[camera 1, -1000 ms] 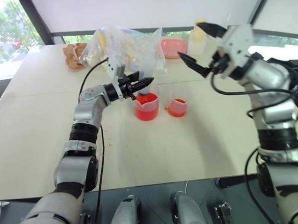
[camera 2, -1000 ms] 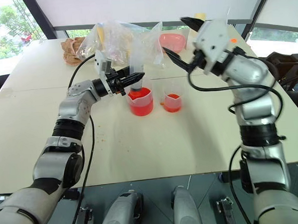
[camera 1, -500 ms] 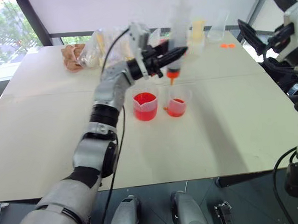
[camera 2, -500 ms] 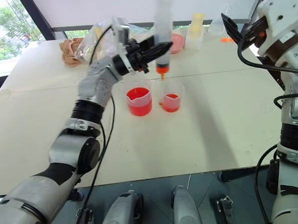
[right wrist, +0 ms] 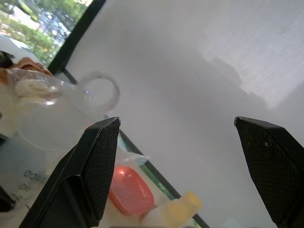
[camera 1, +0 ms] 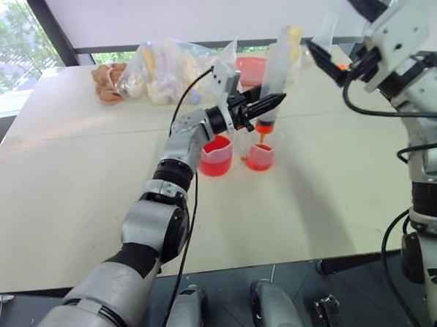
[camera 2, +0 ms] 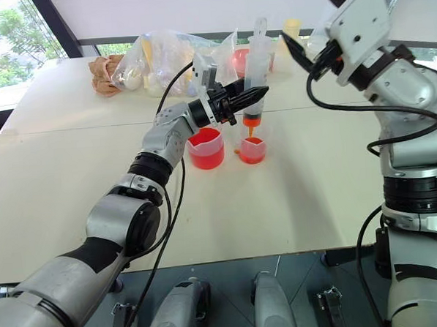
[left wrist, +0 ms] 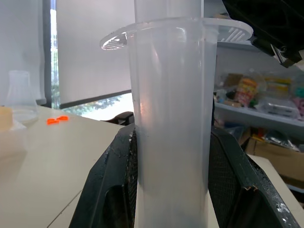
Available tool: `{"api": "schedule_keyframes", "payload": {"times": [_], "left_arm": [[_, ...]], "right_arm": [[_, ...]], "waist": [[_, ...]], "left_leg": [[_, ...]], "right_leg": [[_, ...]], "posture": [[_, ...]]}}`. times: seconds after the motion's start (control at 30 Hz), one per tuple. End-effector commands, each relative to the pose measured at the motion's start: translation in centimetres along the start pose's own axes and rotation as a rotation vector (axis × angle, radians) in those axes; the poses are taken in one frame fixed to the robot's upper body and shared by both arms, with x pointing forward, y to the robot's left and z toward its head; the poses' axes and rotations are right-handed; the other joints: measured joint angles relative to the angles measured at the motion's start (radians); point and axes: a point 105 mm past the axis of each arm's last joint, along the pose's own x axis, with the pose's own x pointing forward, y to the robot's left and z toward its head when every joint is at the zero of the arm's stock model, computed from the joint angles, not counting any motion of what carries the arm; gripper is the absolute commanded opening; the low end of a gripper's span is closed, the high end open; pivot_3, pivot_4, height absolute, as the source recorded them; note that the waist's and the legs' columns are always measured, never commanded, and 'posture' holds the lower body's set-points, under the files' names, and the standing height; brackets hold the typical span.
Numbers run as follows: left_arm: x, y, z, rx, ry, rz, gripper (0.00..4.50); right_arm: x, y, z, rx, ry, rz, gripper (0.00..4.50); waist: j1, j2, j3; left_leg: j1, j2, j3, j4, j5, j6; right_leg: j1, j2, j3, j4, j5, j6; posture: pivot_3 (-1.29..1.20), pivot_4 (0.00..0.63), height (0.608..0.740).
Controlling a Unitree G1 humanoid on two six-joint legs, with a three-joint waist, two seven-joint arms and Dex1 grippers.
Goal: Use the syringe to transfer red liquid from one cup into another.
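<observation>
Bench point(camera 1: 73, 186), pale and wide, carries everything. Along its far edge, toward the left corner, lies a heap of clear bags point(camera 1: 171, 72) with a brown lump point(camera 1: 109, 83) beside them; a pink bowl point(camera 1: 252, 69) and a pale yellow bottle point(camera 2: 291, 29) stand further right on that edge. Two small orange bits point(left wrist: 57, 119) lie on the bench near a clear flask point(left wrist: 21, 92).

Near the bench's middle stands the beaker point(camera 1: 215, 155), partly filled with red liquid point(camera 1: 214, 162). Just beside it, on its right, stands the small cup point(camera 1: 260, 155), also with red liquid in its bottom.

The left tool point(camera 2: 249, 97) is clamped on the syringe point(camera 2: 254, 74), its black fingers point(left wrist: 114, 190) pressed against both sides of the clear barrel. The syringe is upright, plunger up, its orange tip point(camera 2: 251, 123) hanging just above the small cup, apart from the liquid there.

The right tool point(camera 1: 332, 33) hangs above the far right part of the bench with its fingers point(right wrist: 92, 161) spread wide and nothing between them
</observation>
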Motion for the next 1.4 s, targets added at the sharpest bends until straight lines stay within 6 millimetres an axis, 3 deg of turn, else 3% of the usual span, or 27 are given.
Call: {"api": "schedule_keyframes", "payload": {"times": [0.03,0.23,0.43,0.5,0.7,1.2,1.4], "left_arm": [[0.3,-1.0,0.5,0.095,0.018,-0.082,1.45],[0.0,-1.5,-0.7,0.134,0.077,-0.118,1.45],[0.0,-1.3,-0.6,0.136,0.069,-0.104,1.45],[0.0,-1.2,-0.6,0.138,0.071,-0.098,1.45],[0.2,-1.0,-0.1,0.129,0.047,-0.079,1.45],[2.0,-0.9,3.7,0.172,-0.085,-0.033,1.45],[2.1,-0.9,4.2,0.177,-0.102,-0.029,1.45]], "right_arm": [[0.6,0.2,1.5,-0.005,-0.063,0.01,3.96],[1.2,1.4,1.3,0.015,-0.075,0.062,3.96],[1.5,2.1,0.9,0.022,-0.075,0.09,3.96],[1.6,2.2,1.0,0.021,-0.084,0.095,3.14],[1.8,2.9,1.1,0.031,-0.093,0.124,0.11],[0.9,9.3,-1.5,0.17,-0.018,0.259,0.04],[0.3,10.3,-2.3,0.193,0.014,0.273,0.04]], "waist": [[0.0,0.0,0.0],[-0.001,0.0,0.0],[0.0,0.0,0.0],[0.0,0.0,0.0],[0.0,0.0,0.0],[0.0,0.0,0.0],[0.0,0.0,0.0]], "left_leg": [[0.0,0.0,0.0,0.0,0.0,0.0],[0.0,0.0,0.0,0.0,0.0,0.0],[0.0,0.0,0.0,0.0,0.0,0.0],[0.0,0.0,0.0,0.0,0.0,0.0],[0.0,0.0,0.0,0.0,0.0,0.0],[0.0,0.0,0.0,0.0,0.0,0.0],[0.0,0.0,0.0,0.0,0.0,0.0]], "right_leg": [[0.0,0.0,0.0,0.0,0.0,0.0],[0.0,0.0,0.0,0.0,0.0,0.0],[0.0,0.0,0.0,0.0,0.0,0.0],[0.0,0.0,0.0,0.0,0.0,0.0],[0.0,0.0,0.0,0.0,0.0,0.0],[0.0,0.0,0.0,0.0,0.0,0.0],[0.0,0.0,0.0,0.0,0.0,0.0]], "posture": [[0.0,0.15,0.74],[0.0,0.15,0.74],[0.0,0.15,0.74],[0.0,0.15,0.74],[0.0,0.15,0.74],[0.0,0.15,0.74],[0.0,0.15,0.74]]}}
